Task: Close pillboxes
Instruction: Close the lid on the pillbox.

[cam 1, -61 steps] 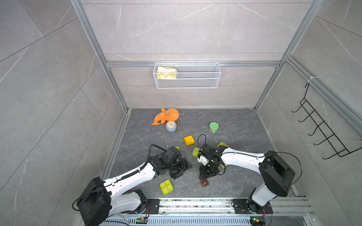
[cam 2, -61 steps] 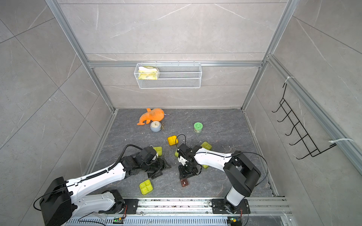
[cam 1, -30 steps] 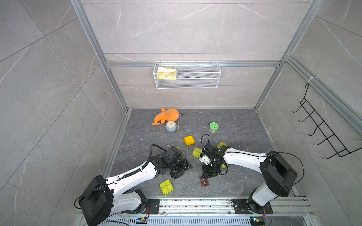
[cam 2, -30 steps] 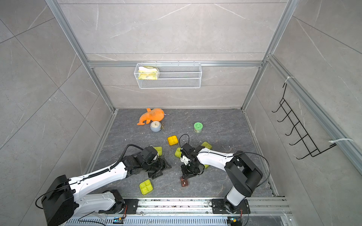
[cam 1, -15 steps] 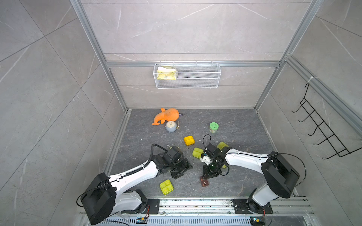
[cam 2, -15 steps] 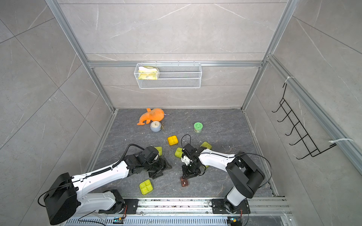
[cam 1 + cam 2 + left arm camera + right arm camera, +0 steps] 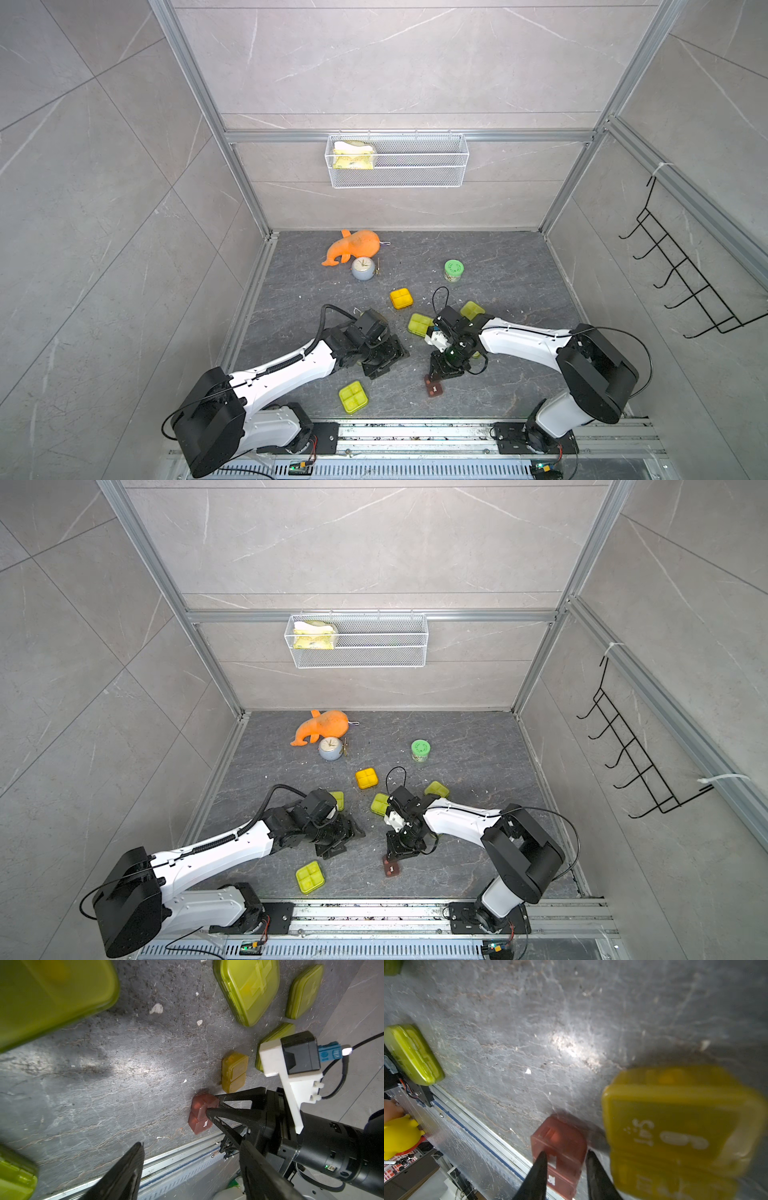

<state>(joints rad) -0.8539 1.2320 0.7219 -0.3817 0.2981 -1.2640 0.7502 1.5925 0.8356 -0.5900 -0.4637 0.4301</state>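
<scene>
Grey stone floor (image 7: 498,270), right gripper (image 7: 565,1152) at brown pillbox (image 7: 556,1136) (jaws parted)

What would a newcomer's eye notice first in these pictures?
Probably the orange plush toy at the back of the grey floor. Then the yellow-green pillboxes scattered mid-floor, and the right gripper with its tips at a small red-brown box near the front rail.
</scene>
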